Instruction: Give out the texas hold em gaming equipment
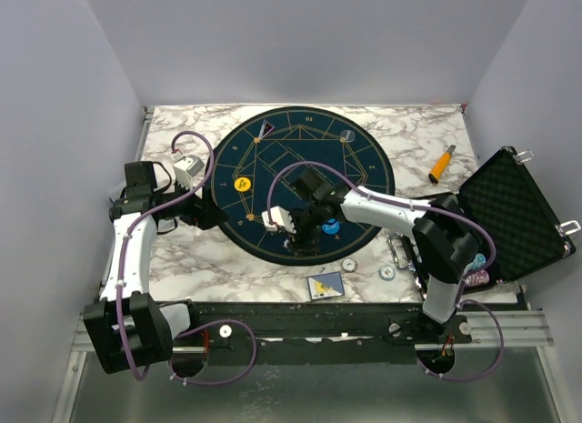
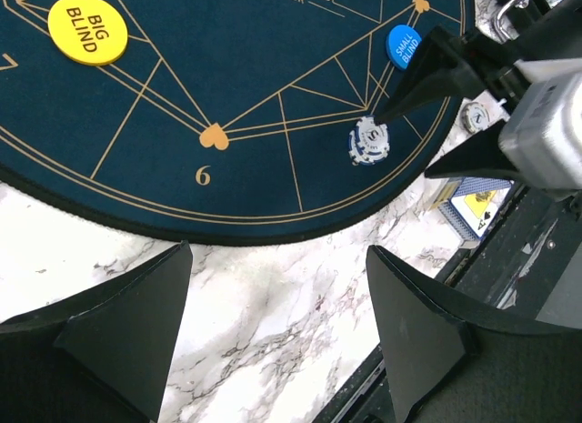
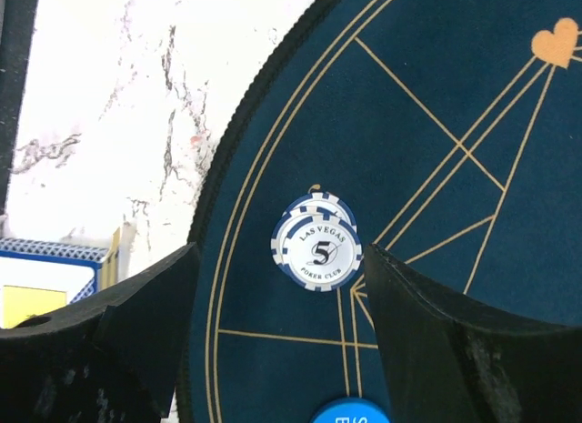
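Observation:
A short stack of two white-and-blue poker chips (image 3: 317, 251) marked 5 lies on the round dark blue mat (image 3: 427, 168) near its edge. My right gripper (image 3: 279, 248) hangs open over the stack, one finger on each side, with the chips nearer the right finger (image 3: 427, 332). In the left wrist view the same chips (image 2: 369, 142) sit under that gripper's dark fingertip (image 2: 409, 91). The blue small blind disc (image 2: 404, 45) and the yellow big blind disc (image 2: 87, 29) lie on the mat. My left gripper (image 2: 279, 250) is open over bare marble, holding nothing.
A card deck (image 1: 326, 286) and two loose chips (image 1: 349, 266) (image 1: 387, 273) lie on the marble near the front edge. The open black case (image 1: 514, 214) stands at the right, with the orange-handled tool (image 1: 441, 163) beside it. A dark triangular piece and a clear round disc lie at the mat's far side.

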Tool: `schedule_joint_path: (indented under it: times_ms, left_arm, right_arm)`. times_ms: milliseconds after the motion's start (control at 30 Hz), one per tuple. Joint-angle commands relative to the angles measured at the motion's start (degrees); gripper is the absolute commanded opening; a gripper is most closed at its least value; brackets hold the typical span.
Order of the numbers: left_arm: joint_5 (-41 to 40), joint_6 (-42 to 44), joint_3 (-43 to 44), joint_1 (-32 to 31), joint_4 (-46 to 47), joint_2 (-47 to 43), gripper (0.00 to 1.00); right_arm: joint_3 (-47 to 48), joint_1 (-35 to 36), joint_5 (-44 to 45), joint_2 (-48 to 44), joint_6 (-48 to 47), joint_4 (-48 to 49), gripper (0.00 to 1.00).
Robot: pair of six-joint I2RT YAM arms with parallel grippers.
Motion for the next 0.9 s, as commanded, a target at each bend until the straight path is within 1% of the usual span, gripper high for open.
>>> schedule_joint_path:
  times_ms: [0, 367, 467, 667, 867]
  left_arm:
    - [2.99, -0.08, 0.44, 0.46, -0.62, 0.14, 0.80]
    - [2.86, 0.25, 0.71, 0.45, -0.50, 0.27, 0.80]
    - [3.04, 0.35, 0.79, 0.46, -0.62, 0.46, 0.79]
    - [3.06, 0.52, 0.71, 0.46, -0.56, 0.58, 0.79]
    - [3.53, 0.30, 0.99, 0.48, -0.54, 0.92, 0.79]
  right_arm:
    - [-1.44, 0.76, 3.64, 2.89, -3.40, 3.03, 0.76]
    - [-1.85, 0.99, 6.27, 5.67, -3.18, 6.28, 0.76]
    - [-1.80, 1.00, 6.47, 6.12, -2.98, 6.59, 0.75]
    - [-1.31, 0.99, 6.82, 6.00, -3.08, 5.54, 0.65]
    - [-1.19, 1.03, 7.73, 5.27, -2.77, 5.13, 0.51]
